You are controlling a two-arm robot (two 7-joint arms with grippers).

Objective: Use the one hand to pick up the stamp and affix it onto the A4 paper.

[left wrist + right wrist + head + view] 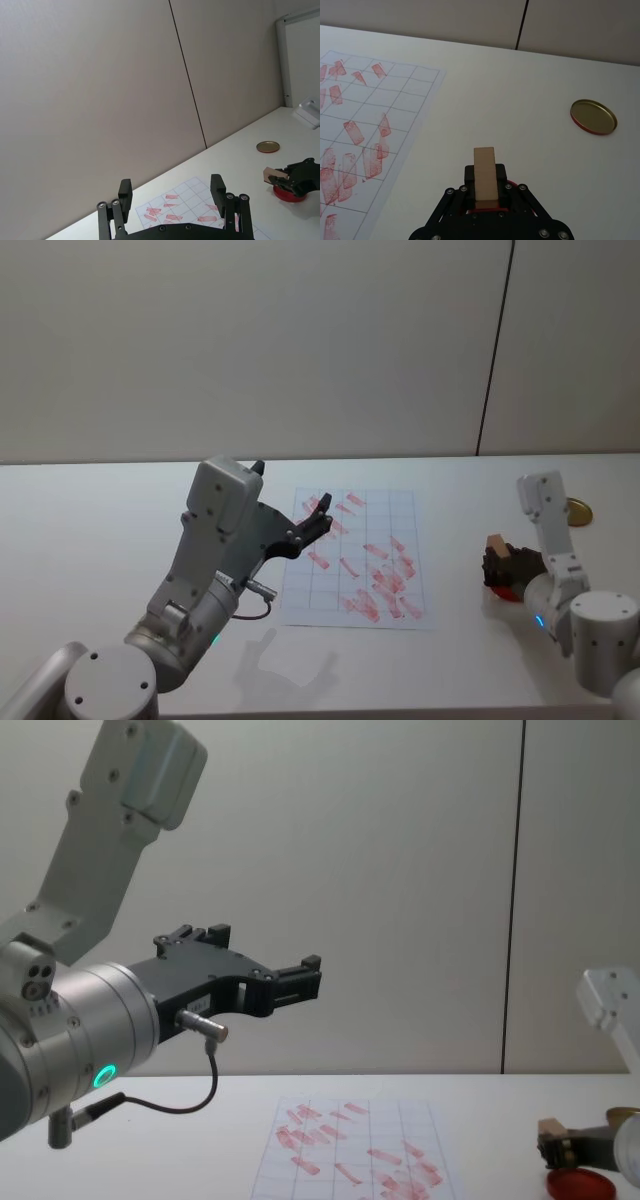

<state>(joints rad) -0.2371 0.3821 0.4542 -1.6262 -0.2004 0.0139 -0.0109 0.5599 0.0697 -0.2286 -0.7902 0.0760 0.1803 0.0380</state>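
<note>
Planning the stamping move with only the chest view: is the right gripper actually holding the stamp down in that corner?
Observer: Yes. The right wrist view shows the stamp clamped in the right gripper, one end sticking out.
Operator: Where on the A4 paper is there room?
Observer: In the head view the A4 paper has bare cells at its far right corner, while marks crowd the near right corner.
Operator: Is the left gripper carrying anything?
Observer: No. The left wrist view shows the left gripper open and empty.
</note>
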